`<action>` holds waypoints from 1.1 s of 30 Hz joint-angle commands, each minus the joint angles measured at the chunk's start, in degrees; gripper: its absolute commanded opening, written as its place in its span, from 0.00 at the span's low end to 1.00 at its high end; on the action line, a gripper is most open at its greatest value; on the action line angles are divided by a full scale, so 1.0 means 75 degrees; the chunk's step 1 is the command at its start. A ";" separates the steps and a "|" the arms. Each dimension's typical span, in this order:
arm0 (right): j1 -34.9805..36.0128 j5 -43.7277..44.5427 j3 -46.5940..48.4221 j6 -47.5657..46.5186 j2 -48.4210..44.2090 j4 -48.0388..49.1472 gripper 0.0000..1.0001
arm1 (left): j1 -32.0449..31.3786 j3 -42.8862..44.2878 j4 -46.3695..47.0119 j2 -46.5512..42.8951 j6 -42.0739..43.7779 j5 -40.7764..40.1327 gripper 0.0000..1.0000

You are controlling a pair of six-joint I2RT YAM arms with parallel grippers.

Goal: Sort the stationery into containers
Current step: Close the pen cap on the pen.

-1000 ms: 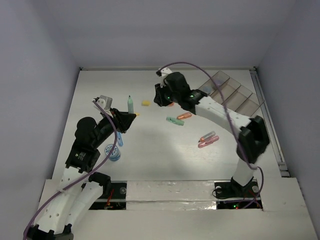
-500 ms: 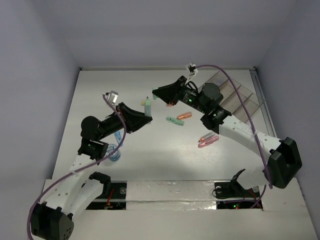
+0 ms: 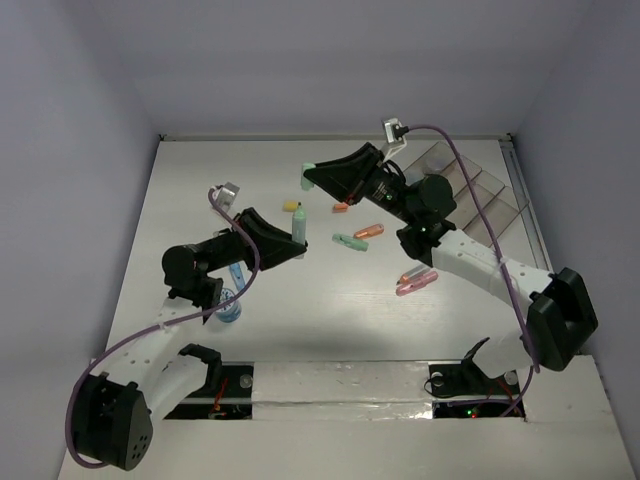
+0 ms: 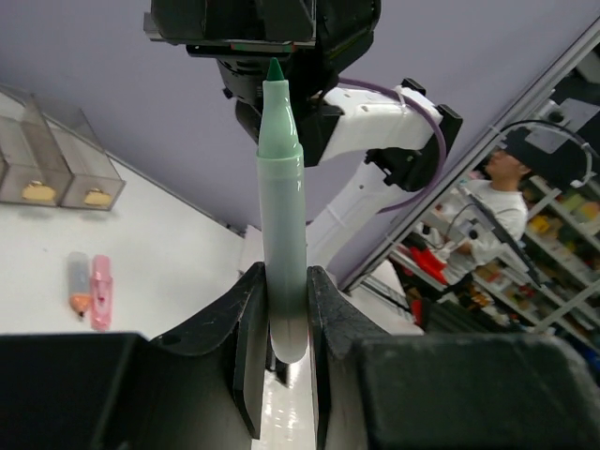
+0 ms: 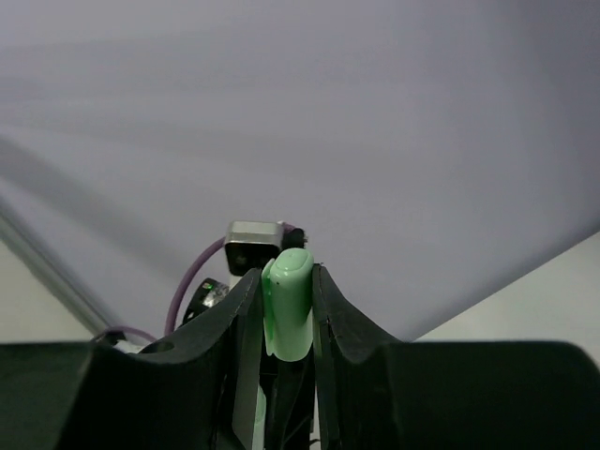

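My left gripper (image 3: 293, 240) is shut on a pale green pen (image 3: 298, 225), held above the table. In the left wrist view the pen (image 4: 281, 187) stands upright between the fingers (image 4: 246, 309), its bare green tip pointing at the right arm. My right gripper (image 3: 312, 172) is shut on a light green cap (image 3: 308, 167), raised just beyond the pen; the cap also shows in the right wrist view (image 5: 288, 305). The clear brownish containers (image 3: 470, 185) stand at the back right; in the left wrist view two bins (image 4: 56, 169) each show a yellow patch.
On the table lie a yellow stub (image 3: 291, 206), an orange stub (image 3: 341, 208), a green stick (image 3: 349, 242), an orange stick (image 3: 369, 232), a pink and orange pair (image 3: 416, 280), a light-blue stick (image 3: 237, 275) and a blue roll (image 3: 228, 305).
My left gripper has carried the pen to the right and up. My right gripper has risen from the table with the green cap and now faces the pen's tip.
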 commanded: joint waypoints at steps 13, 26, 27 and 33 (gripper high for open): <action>-0.0023 -0.0815 0.0205 0.1148 0.0428 0.1950 0.00 | 0.0168 -0.0176 0.2448 0.0301 -0.1199 0.0464 0.00; -0.0023 -0.1155 0.0157 0.1558 0.0908 0.2303 0.00 | 0.0238 -0.0059 0.2390 0.0278 -0.1070 0.0488 0.00; -0.0023 -0.1155 0.0157 0.1570 0.0932 0.2303 0.00 | 0.0238 -0.0058 0.2389 0.0278 -0.1047 0.0488 0.00; 0.0117 -0.1178 0.0110 0.1675 0.1096 0.2502 0.00 | 0.0308 -0.0058 0.2308 0.0219 -0.0976 0.0476 0.00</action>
